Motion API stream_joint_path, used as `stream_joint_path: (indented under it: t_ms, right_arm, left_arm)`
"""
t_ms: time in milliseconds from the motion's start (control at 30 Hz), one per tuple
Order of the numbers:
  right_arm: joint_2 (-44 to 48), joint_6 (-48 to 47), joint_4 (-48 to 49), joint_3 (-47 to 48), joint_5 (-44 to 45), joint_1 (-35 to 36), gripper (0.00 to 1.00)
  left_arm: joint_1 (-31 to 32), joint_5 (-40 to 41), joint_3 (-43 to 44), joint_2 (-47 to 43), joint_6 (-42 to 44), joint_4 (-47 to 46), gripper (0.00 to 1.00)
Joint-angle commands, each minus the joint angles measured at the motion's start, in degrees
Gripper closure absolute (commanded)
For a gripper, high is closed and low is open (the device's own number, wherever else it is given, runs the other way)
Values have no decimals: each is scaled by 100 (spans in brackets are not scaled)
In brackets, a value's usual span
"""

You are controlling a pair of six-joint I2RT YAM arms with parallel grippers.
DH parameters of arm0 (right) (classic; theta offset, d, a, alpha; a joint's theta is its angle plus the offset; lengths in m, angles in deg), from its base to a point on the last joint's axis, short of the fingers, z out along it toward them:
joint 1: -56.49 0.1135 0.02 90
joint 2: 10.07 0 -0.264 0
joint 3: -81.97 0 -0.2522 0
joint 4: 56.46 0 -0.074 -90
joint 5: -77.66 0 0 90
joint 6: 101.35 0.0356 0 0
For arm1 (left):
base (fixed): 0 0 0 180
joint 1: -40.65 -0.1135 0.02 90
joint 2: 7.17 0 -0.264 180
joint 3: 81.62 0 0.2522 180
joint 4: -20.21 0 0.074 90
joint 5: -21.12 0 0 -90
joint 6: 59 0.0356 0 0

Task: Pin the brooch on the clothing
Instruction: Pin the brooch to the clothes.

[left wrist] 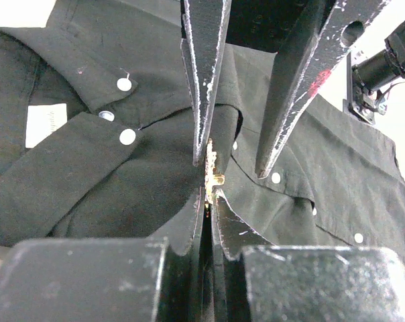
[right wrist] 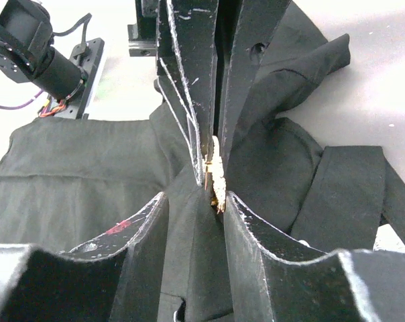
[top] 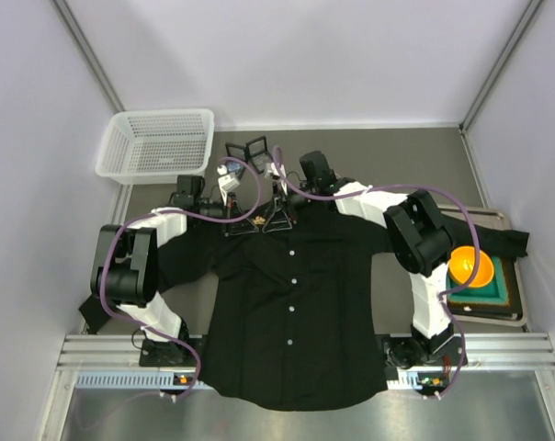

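The black shirt (top: pixel 287 312) lies spread flat, front up. Both grippers meet at its collar (left wrist: pixel 75 57). The right gripper (right wrist: pixel 196 196) stands released, its fingers parted either side of a raised fold of cloth at the collar. The left gripper (left wrist: pixel 209 198) is clamped on the brooch (right wrist: pixel 216 176), a small gold piece held at that fold, between the right fingers. The fingers cover part of the brooch. Its pin cannot be made out, nor whether it pierces the cloth.
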Motion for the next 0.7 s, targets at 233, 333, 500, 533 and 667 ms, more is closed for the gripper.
stream_joint_path:
  t_ms: [233,333,500,533,667]
  right_arm:
    - [276,-77,-164,252,-270,-119,66]
    - [214,-43,-251,349,-60,-127,65]
    - [-32,186,-803,796,379,-390,61]
    - [-84,204,-971,893,441,-443,61]
    - [-190,-76,-1595,1201,853,-576,61]
  left_arm:
    - [-90,41,438,-109,1141,833,100]
    - [-73,225,535,-109,1747,1142,100]
    - [129,1050,702,-276,2873,1627,100]
    - [155,1182,728,-276,3057,1662,100]
    - [287,1735,817,-206,3515,1671,99]
